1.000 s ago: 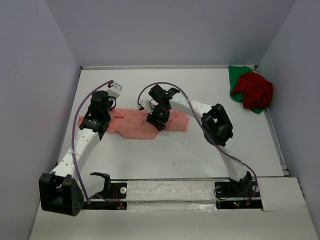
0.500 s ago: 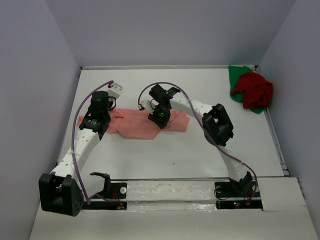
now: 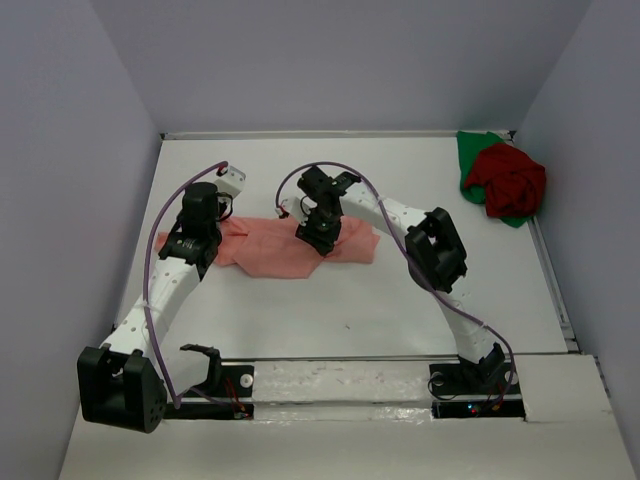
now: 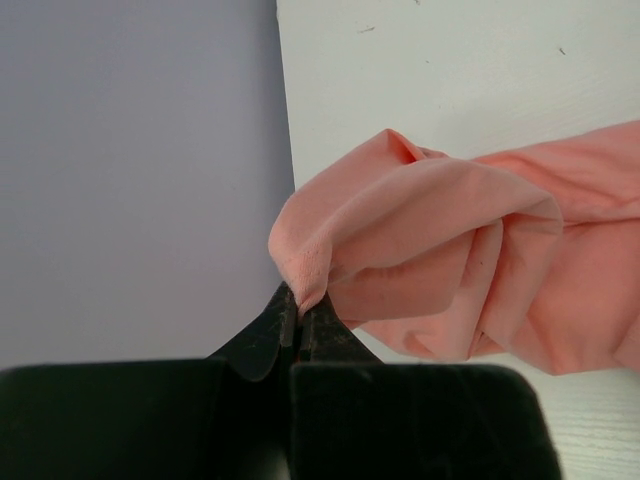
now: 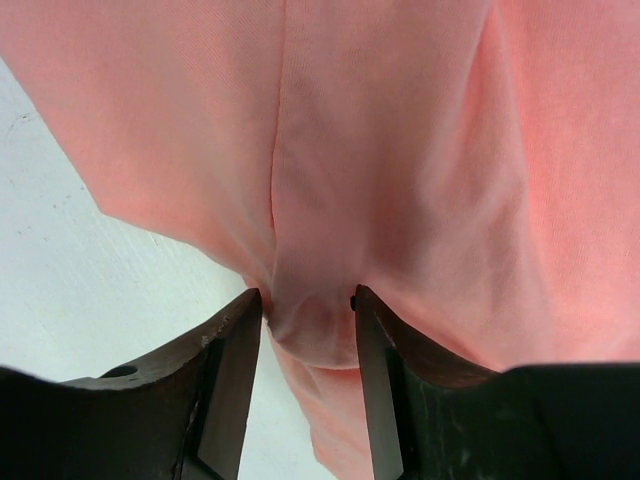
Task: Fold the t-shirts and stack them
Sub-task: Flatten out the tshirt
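Shirt (image 3: 268,256) — left jaws pinching, right jaws gripping

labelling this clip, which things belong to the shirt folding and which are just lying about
Job: salmon-pink shirt, dark red shirt, green shirt, left gripper, right gripper.
Not the job: purple cables, table, walls.

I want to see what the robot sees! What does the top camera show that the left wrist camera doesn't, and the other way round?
Only the top camera: the right gripper down on the pink shirt, a red shirt heaped on a green shirt in the far right corner. Only the left wrist camera: the left gripper pinched shut on the pink shirt's edge. Both: pink shirt, white table, purple wall.
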Controlling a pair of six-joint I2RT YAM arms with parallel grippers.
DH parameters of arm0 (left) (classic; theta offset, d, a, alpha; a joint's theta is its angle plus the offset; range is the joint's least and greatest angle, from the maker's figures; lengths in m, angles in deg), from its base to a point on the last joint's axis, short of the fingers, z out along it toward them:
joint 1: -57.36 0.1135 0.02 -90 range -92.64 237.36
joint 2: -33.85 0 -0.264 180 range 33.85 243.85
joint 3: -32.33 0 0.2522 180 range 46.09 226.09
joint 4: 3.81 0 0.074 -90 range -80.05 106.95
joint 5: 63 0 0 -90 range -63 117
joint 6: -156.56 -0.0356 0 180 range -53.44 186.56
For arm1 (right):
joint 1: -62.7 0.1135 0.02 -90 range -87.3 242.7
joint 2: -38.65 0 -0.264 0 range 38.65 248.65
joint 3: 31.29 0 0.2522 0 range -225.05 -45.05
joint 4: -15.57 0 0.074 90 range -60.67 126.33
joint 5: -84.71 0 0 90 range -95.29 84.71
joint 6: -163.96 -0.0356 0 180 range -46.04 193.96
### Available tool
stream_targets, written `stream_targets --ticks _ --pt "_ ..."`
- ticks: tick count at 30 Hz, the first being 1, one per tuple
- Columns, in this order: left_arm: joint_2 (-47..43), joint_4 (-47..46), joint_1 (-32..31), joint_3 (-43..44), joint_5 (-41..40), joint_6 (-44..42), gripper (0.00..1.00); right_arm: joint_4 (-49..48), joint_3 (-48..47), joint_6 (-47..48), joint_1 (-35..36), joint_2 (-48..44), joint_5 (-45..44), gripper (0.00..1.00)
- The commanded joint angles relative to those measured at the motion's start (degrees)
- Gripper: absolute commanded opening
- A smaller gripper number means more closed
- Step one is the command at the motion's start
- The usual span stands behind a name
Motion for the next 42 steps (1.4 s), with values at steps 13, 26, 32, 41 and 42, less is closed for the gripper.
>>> stream_targets --ticks 13,26,32,41,42 --pt "-0.51 0.22 -0.42 2.31 -0.40 0.44 0.00 1.59 -3.76 1.03 0.48 -3.44 -1.76 0.37" --pt "0.10 0.05 -0.69 4.06 -0.93 0.53 0.00 3.08 -7.88 1.64 -5.92 -8.79 -5.10 0.00" --pt "0.89 -2.67 -0.42 5.55 -3.13 -1.23 0.00 2.47 -9.82 1.03 -15.66 -12.23 -9.93 0.00" --pt "10.55 2.51 7.57 26.00 8.56 3.95 0.00 -0.17 -16.94 -0.56 -29.40 -16.53 -11.96 0.00" --pt "11.17 3.29 7.66 28.21 9.00 3.95 0.00 -0.17 -17.21 -0.38 -29.40 -17.23 -11.70 0.00"
